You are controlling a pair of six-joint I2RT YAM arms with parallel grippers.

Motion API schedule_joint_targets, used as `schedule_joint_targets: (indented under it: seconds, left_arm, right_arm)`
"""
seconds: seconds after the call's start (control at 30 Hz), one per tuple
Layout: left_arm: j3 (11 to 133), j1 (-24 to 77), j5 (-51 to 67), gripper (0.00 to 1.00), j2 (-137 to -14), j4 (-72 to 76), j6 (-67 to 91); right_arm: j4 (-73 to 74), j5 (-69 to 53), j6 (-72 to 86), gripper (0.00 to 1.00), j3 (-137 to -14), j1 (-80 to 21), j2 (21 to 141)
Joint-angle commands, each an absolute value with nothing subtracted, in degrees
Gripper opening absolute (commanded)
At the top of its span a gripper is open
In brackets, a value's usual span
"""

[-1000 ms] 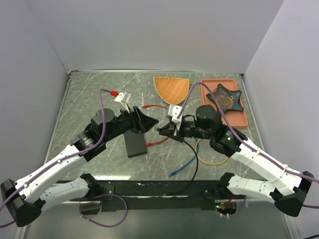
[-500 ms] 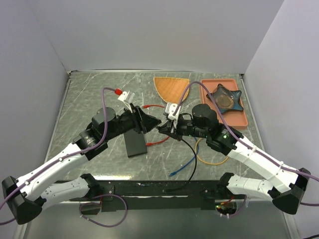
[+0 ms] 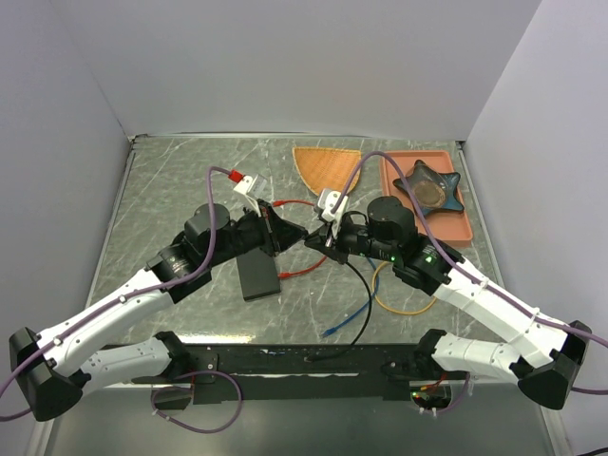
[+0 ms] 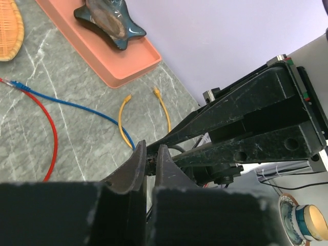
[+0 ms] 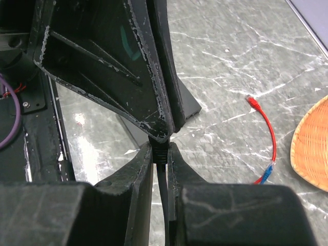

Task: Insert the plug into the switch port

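Over the middle of the table my two grippers meet tip to tip. The right gripper [image 3: 315, 241] [image 5: 160, 148] is shut on the ribbed boot of the black plug [image 5: 162, 154]. Its black cable [image 3: 366, 294] trails down toward the near edge. From the left, the left gripper [image 3: 302, 235] [image 4: 150, 154] has its jaws shut on the plug's front end [image 4: 149, 163]. The flat black box [image 3: 258, 274] [image 5: 187, 105] lies on the table just below the left gripper. I cannot make out the switch port on its edge.
A red cable [image 3: 299, 269] lies beside the box. Blue [image 3: 353, 318] and yellow [image 3: 399, 304] cables lie toward the near right. At the back are a fan-shaped wicker basket [image 3: 328, 166] and a pink tray [image 3: 446, 223] with a dark star-shaped dish [image 3: 429, 185].
The left gripper moved right to the right gripper's tips and closed from open onto the plug. The right gripper stayed shut on the plug and shifted slightly back.
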State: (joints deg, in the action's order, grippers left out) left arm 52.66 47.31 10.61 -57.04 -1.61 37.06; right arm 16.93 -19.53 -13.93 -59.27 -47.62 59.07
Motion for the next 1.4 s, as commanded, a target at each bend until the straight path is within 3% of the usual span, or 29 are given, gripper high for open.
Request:
schedule_joint_targets:
  seconds: [0.0,0.07,0.3,0.4,0.57,0.67,1.1,1.17,1.37]
  left_arm:
    - [54.76,47.64,9.49,0.01,-57.04,-0.62,36.91]
    - [55.28,47.64,8.27,0.01,-57.13,-1.31,37.87]
    - [56.42,47.72,5.01,0.01,-57.04,-2.81,42.80]
    - [57.56,47.72,4.66,0.01,-57.65,-3.95,45.17]
    - [57.22,47.72,4.75,0.01,-57.66,-2.99,48.33]
    - [57.13,47.72,4.75,0.01,-57.74,-2.90,48.86]
    - [57.48,47.72,5.36,0.01,-58.10,-2.81,49.13]
    - [57.39,47.72,5.45,0.01,-58.18,-2.64,49.22]
    - [57.39,47.64,5.89,0.01,-58.45,-2.11,49.31]
  right_arm:
    - [14.41,-18.98,-13.27,0.00,-61.79,-47.20,58.54]
    - [15.03,-18.72,-13.27,0.00,-62.14,-47.20,58.45]
    - [12.14,-12.22,-12.74,0.60,-60.12,-47.20,54.32]
    - [9.42,-10.99,-12.39,0.76,-57.49,-47.20,51.43]
    - [6.24,-11.59,-11.69,0.78,-55.20,-47.20,50.19]
    - [5.45,-11.34,-11.34,0.72,-54.67,-47.20,50.80]
    - [3.16,-10.46,-10.11,0.67,-54.58,-48.08,54.31]
    - [3.16,-10.20,-10.11,0.60,-54.58,-48.08,54.49]
    - [3.43,-11.34,-10.37,0.58,-54.84,-48.16,55.11]
